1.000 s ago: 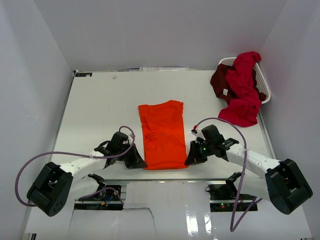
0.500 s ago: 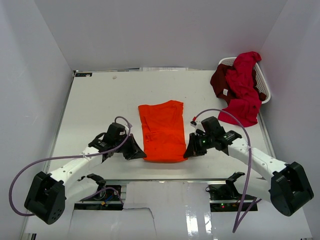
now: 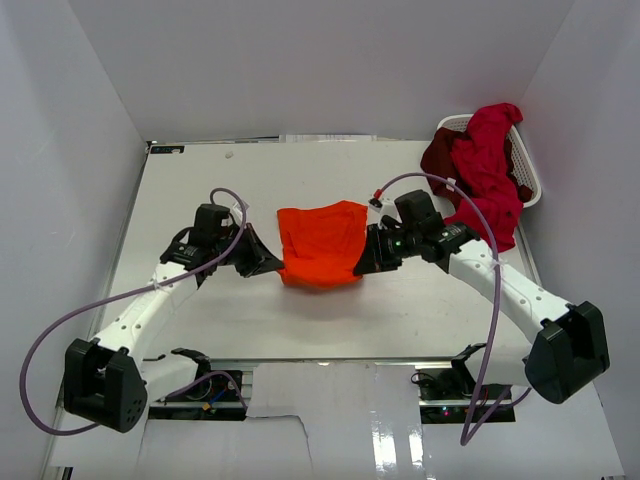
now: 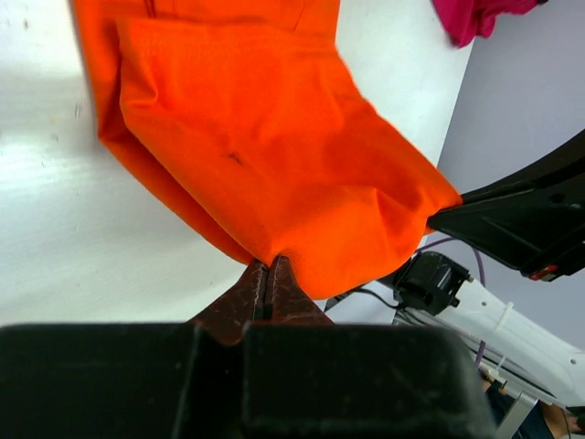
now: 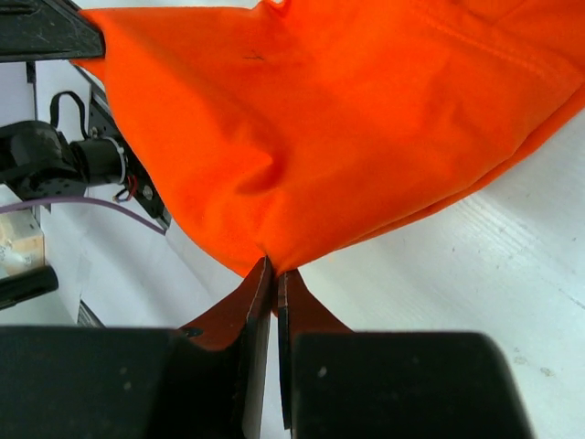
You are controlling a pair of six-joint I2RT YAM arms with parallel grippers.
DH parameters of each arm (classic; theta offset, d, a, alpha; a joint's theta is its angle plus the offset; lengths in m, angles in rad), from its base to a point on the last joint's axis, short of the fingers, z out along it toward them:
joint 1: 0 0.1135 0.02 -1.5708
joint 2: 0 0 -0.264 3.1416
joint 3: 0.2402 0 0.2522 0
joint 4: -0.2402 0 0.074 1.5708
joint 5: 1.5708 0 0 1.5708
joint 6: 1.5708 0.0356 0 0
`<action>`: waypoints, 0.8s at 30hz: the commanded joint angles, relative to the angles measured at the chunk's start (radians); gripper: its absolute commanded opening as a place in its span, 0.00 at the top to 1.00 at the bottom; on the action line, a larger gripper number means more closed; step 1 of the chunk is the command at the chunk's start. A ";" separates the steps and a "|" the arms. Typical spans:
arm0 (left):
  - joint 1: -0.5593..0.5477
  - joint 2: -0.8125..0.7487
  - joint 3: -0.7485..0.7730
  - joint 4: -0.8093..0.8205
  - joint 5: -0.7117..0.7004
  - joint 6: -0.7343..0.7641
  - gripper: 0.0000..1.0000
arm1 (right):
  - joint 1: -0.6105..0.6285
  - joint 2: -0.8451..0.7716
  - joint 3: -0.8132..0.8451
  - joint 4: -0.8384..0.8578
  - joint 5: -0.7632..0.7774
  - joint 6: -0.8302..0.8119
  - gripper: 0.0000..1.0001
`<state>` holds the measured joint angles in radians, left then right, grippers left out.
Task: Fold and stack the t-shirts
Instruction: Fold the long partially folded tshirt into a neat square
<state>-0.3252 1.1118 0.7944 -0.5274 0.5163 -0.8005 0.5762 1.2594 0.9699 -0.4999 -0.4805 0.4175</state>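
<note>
The bright orange t-shirt [image 3: 322, 243] lies in the middle of the table, its near half lifted and carried over its far half. My left gripper [image 3: 272, 266] is shut on its near left corner, seen in the left wrist view [image 4: 271, 263] with the orange cloth [image 4: 256, 137] hanging ahead. My right gripper [image 3: 363, 264] is shut on the near right corner, seen in the right wrist view [image 5: 272, 273] with the cloth [image 5: 347, 119] above the table. A crimson red shirt [image 3: 487, 170] and a dark maroon shirt [image 3: 437, 160] hang out of the basket.
The white laundry basket [image 3: 527, 180] stands at the back right corner. White walls close in the table on the left, back and right. The table's near edge [image 3: 330, 362] runs between the arm bases.
Both grippers have moved away from the near edge toward the back, lifting the orange shirt's near hem and folding it over. The shirt looks much shorter now.
</note>
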 commanded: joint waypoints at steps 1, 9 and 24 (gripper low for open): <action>0.032 0.029 0.083 -0.025 0.031 0.050 1.00 | -0.021 0.029 0.087 -0.038 -0.020 -0.037 0.92; 0.060 0.149 0.212 -0.019 0.053 0.083 1.00 | -0.059 0.144 0.265 -0.086 -0.030 -0.086 0.92; 0.124 0.387 0.368 0.053 0.119 0.124 1.00 | -0.171 0.336 0.412 -0.078 -0.090 -0.148 0.92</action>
<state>-0.2161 1.4853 1.1130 -0.5129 0.5995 -0.6991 0.4282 1.5684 1.3121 -0.5816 -0.5373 0.3042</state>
